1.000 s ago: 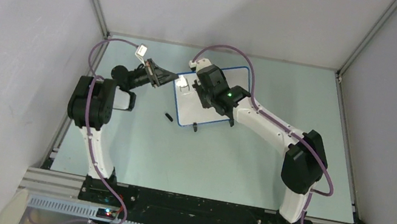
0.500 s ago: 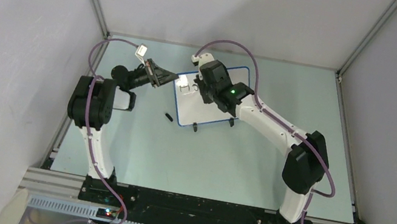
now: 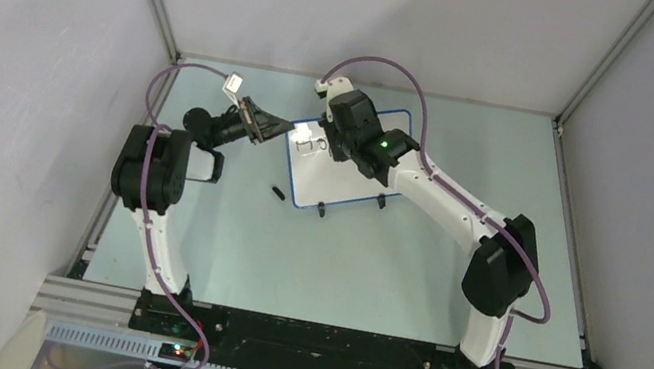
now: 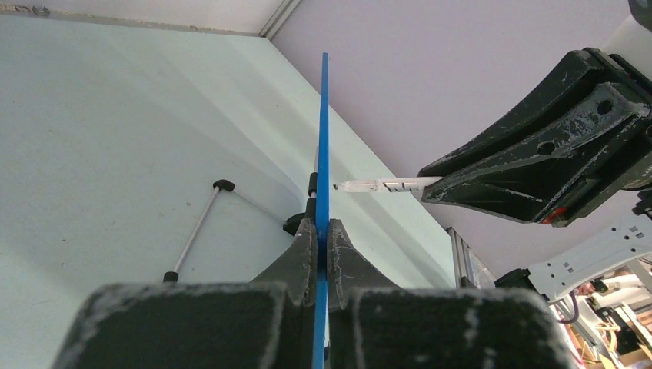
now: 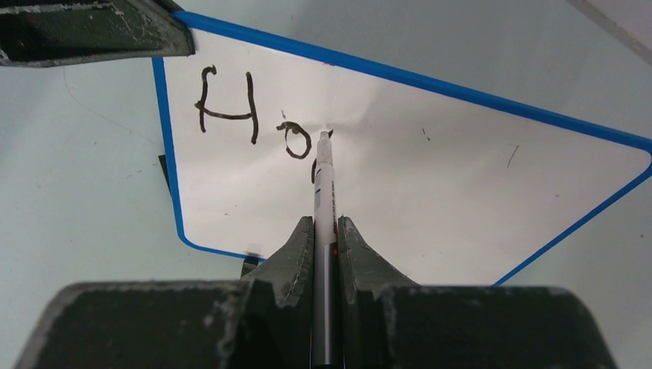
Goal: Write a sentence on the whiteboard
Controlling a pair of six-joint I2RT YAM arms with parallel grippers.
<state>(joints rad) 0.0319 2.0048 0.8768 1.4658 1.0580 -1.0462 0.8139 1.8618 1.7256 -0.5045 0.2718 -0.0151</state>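
- Two letters of the sentence (image 5: 254,123) are on the whiteboard (image 5: 430,177): "H", "o", plus a short stroke that looks like the start of the next letter. All of it is up by the corner that the left arm holds.
- Where's the board?
- Tilted up off the desk (image 3: 340,258), with writing only in that one corner. Left gripper (image 4: 323,231): jaws pinched tight on the blue frame edge, steadying it.
- And the right?
- Right gripper (image 5: 325,223): jaws narrow, clamped on the marker (image 5: 324,177). The tip is at the board face just right of the "o". I can't tell if it's actually touching.
- So we're mid first word.
- My read too, early in the task. The next move calls for light, even tip pressure, finishing that letter, then stepping away from the held corner along the same line.
- Risks?
- The board sliding if the left jaws slip, or the line drifting. There's also a small black piece (image 3: 278,193) on the desk just off the board's near-left corner, clear of the writing.
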